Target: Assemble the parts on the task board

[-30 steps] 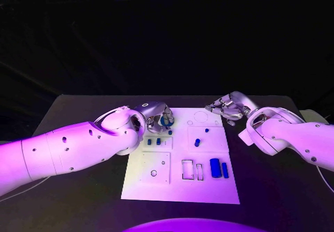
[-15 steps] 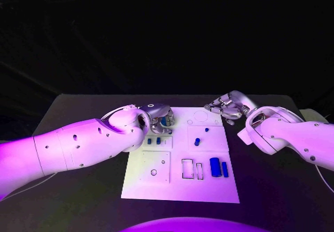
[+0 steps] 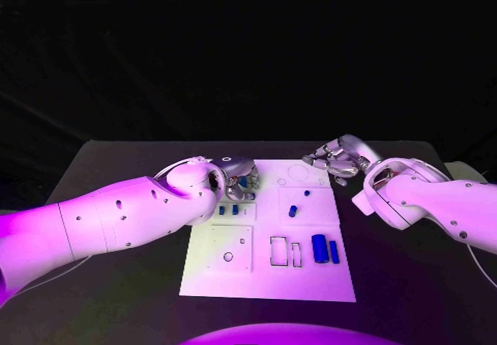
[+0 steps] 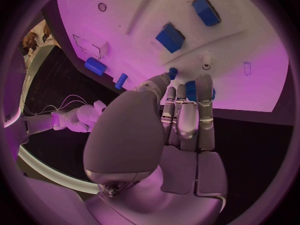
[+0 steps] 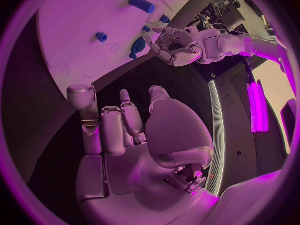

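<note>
white task board [image 3: 311,280] on the black tabletop [image 3: 114,287], a silver robot hand at each far corner

the left robot hand [image 3: 238,181] sits over the board's far left corner, fingers drawn close together — in its wrist view the fingertips [image 4: 204,82] cover a blue part [image 4: 190,91], and the thumb tip lies beside a small blue peg [image 4: 172,72]; whether anything is actually pinched i cannot tell. the right robot hand [image 3: 337,159] hovers just off the far right corner over the dark tabletop, fingers loosely curled and apart, holding nothing. other blue parts lie on the board: two small ones [image 3: 228,210] side by side at the left, a small piece [image 3: 293,211] and a short cylinder near the middle, and a thick cylinder [image 3: 320,249] with a thin bar [image 3: 335,251] beside it at the near right — apart from both hands.
</note>
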Controlling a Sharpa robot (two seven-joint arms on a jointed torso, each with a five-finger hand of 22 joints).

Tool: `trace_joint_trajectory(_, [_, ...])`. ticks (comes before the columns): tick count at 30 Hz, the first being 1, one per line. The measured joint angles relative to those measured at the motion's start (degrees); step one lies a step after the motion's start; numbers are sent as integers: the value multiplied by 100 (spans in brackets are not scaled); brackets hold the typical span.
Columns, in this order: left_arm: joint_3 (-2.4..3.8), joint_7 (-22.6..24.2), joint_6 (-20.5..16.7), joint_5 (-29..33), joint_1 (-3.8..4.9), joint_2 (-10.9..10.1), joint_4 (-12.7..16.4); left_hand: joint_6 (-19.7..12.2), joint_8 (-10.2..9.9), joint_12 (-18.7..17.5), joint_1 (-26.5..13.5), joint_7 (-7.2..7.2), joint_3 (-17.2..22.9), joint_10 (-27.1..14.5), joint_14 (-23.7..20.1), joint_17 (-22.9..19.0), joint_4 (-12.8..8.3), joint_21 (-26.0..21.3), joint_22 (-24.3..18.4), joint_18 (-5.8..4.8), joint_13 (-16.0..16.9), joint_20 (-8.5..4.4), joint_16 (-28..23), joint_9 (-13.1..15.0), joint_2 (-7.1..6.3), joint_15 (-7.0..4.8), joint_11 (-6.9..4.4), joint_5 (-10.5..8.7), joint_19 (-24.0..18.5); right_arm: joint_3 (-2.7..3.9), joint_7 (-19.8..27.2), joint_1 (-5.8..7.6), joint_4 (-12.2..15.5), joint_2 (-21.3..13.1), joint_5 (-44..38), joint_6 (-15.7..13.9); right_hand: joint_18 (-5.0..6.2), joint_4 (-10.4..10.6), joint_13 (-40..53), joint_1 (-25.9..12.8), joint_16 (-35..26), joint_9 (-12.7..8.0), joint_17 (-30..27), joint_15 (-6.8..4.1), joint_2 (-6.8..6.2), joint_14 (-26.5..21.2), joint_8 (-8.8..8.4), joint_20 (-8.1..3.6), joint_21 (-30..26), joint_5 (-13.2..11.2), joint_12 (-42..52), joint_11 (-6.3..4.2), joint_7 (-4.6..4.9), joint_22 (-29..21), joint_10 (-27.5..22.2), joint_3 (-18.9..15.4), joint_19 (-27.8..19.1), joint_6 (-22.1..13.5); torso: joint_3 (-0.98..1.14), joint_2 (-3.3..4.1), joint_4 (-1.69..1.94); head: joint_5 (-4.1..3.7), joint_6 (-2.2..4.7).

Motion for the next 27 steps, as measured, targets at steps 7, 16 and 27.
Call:
trace_joint_trajectory(7, [1, 1, 67, 0, -38, 59, -81, 48, -33, -52, 9, 5, 72, 74, 42, 26, -39, 78, 87, 0, -69, 2, 34, -13, 9, 0, 14, 0, 2, 0, 1, 0, 5, 5, 1, -6, 0, 0, 0, 0, 0, -1, 0, 0, 0, 0, 0, 0, 0, 0, 0, 0, 0, 0, 0, 0, 0, 0, 2, -2, -1, 2, -10])
trace_joint_trajectory(16, [2, 7, 133, 8, -71, 76, -107, 108, -90, -105, 29, 4, 138, 207, 42, 25, -74, 155, 177, 0, -136, 0, 57, -13, 29, -1, -16, 0, 40, 0, 2, 0, 8, 5, 1, -8, 0, 0, 0, 0, 0, -2, 0, 0, 0, 0, 0, 0, 0, 0, 0, 0, 0, 0, 0, 0, 0, 0, 2, -3, -1, -5, -25])
trace_joint_trajectory(27, [10, 11, 192, 21, -69, 85, -114, 214, -170, -242, 43, 24, 272, 398, 62, 24, -157, 224, 248, 0, -236, 0, 101, -28, 104, -21, -43, 0, 40, 0, 3, 0, 8, 17, 2, -8, 0, 0, 0, 0, 0, 4, -1, 0, 0, 0, 22, 0, 0, 0, 0, 0, 0, 0, 0, 0, 0, 0, 2, -4, 1, -5, -32])
